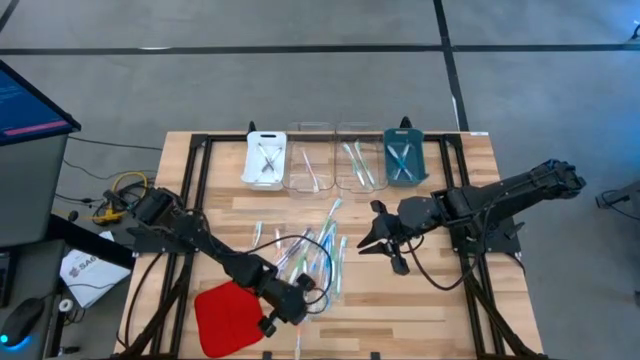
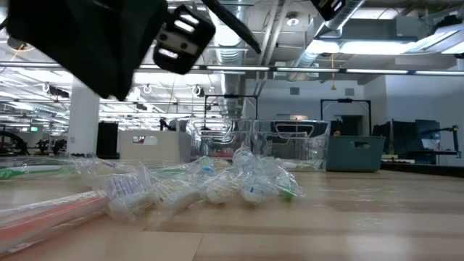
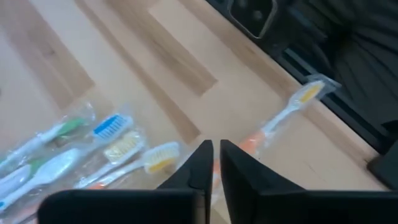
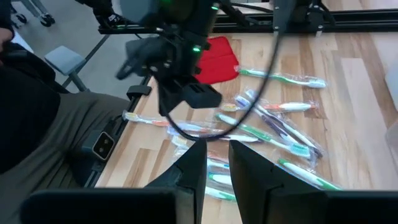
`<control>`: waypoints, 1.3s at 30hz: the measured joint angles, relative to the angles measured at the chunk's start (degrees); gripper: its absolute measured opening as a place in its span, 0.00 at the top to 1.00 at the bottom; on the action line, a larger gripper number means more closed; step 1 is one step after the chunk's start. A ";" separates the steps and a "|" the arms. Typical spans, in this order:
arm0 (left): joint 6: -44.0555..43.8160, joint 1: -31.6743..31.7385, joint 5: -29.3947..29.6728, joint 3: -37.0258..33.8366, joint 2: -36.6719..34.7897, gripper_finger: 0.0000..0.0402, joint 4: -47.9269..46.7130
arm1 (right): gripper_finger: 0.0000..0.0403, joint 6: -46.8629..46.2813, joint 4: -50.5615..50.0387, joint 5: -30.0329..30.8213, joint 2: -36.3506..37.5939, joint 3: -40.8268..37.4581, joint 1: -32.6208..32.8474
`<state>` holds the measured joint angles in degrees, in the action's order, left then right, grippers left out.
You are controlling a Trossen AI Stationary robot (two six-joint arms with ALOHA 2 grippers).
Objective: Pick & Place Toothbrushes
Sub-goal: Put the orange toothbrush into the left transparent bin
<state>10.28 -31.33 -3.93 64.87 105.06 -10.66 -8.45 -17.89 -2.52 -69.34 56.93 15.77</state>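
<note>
My left gripper hangs low over the front of the butcher-block table, just beside the flat red pad. Its two dark, wedge-shaped fingers stand nearly together with only a thin slit between them, and nothing shows gripped there. Under them lies the loose heap of toothbrushes: slim pale sticks in crinkly clear wrappers, with blue, yellow, white and green bristle heads. One orange-necked brush lies apart near the table's front edge. From table height the wrappers look glossy and wrinkled.

My right gripper hovers above the table to the right of the heap, fingers a narrow gap apart and empty.

At the back stand four small rectangular trays in a row: a white one, two clear ones, and a teal one, each with a brush or two inside.
</note>
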 joint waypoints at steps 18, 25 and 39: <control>-0.25 1.25 -6.81 0.05 1.40 0.58 6.09 | 0.84 -1.24 0.34 0.01 0.00 0.00 -2.45; -1.75 2.56 -7.09 0.05 1.40 0.47 7.15 | 0.84 -2.12 -0.17 0.02 0.00 0.00 -2.30; 36.41 -3.23 12.51 0.03 0.97 0.44 -4.13 | 0.84 -1.51 -0.17 0.01 -0.02 0.00 -2.53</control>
<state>46.69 -34.56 8.58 64.90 106.03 -14.78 -9.96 -18.06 -2.52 -69.36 56.93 13.24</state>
